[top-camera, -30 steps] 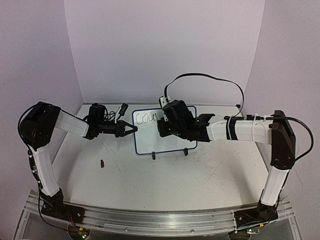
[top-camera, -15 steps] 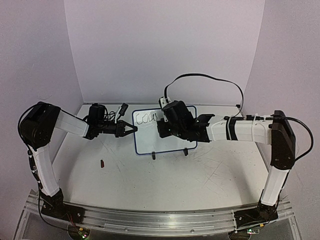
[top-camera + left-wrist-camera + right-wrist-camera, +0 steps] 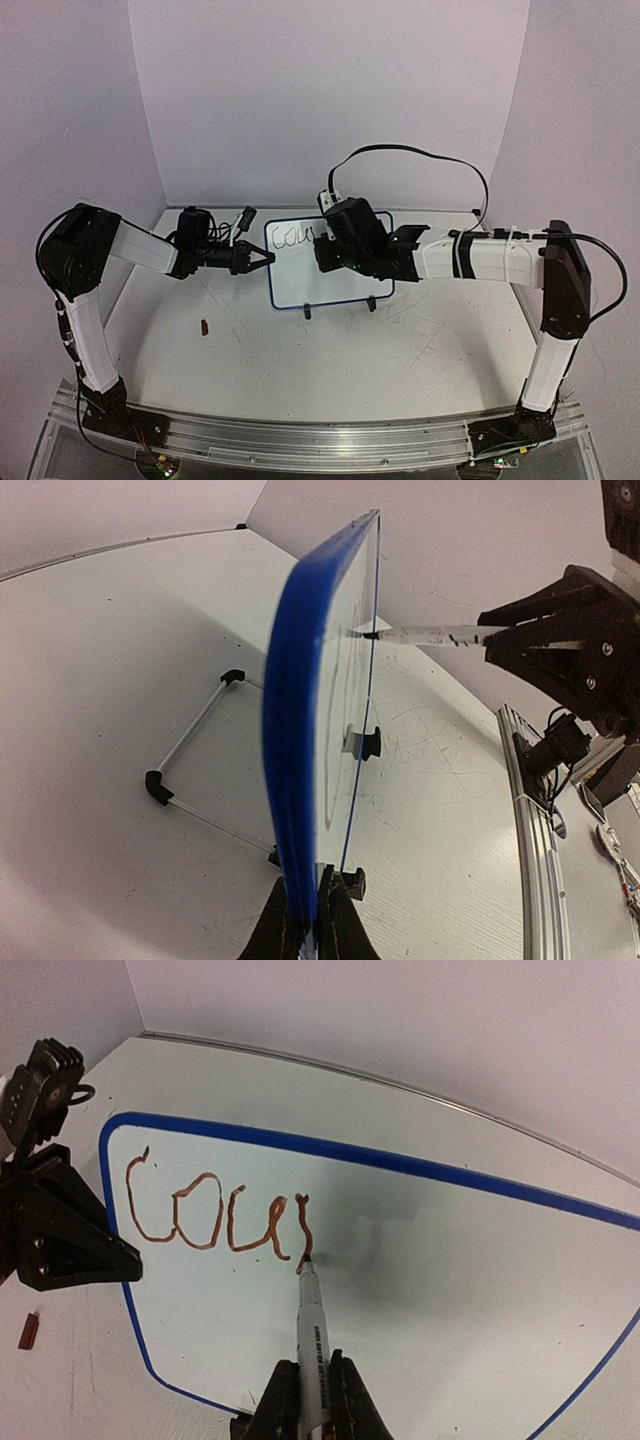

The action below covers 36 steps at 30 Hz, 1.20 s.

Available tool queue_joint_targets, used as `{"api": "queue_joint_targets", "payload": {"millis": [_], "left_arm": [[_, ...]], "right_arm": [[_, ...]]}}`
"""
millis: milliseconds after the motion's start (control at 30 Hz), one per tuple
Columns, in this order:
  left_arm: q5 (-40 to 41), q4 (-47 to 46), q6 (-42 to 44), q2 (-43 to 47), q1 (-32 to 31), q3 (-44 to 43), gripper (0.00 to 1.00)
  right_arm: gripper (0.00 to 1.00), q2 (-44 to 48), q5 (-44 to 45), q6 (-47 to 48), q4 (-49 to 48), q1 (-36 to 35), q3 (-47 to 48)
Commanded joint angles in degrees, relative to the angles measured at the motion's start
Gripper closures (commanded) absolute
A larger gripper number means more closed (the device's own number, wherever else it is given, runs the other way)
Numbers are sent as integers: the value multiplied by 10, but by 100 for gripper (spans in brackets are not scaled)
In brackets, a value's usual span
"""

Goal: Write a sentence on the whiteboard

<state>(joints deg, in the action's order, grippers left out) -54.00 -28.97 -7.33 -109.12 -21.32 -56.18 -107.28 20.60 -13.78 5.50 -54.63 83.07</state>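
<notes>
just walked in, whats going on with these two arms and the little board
The right pincer grips a marker with its tip pressed to the whiteboard, mid-word. The lettering, in reddish-brown ink, reads "Cou" plus the start of another letter. The left pincer clamps the board's left edge, steadying it as it stands upright on the table. Most of the board is blank, so the sentence is far from finished.
</notes>
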Motion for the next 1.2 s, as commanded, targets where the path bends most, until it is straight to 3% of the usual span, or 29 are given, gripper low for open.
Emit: {"api": "queue_joint_targets", "payload": {"millis": [0, 767, 1167], "left_arm": [[77, 22, 28, 10, 4, -11, 100], [75, 23, 28, 10, 4, -12, 100], [77, 23, 29, 9, 4, -11, 100]], "right_arm": [[100, -10, 28, 10, -5, 0, 35], [100, -26, 32, 9, -5, 4, 50], [100, -17, 84, 2, -5, 8, 54]]}}
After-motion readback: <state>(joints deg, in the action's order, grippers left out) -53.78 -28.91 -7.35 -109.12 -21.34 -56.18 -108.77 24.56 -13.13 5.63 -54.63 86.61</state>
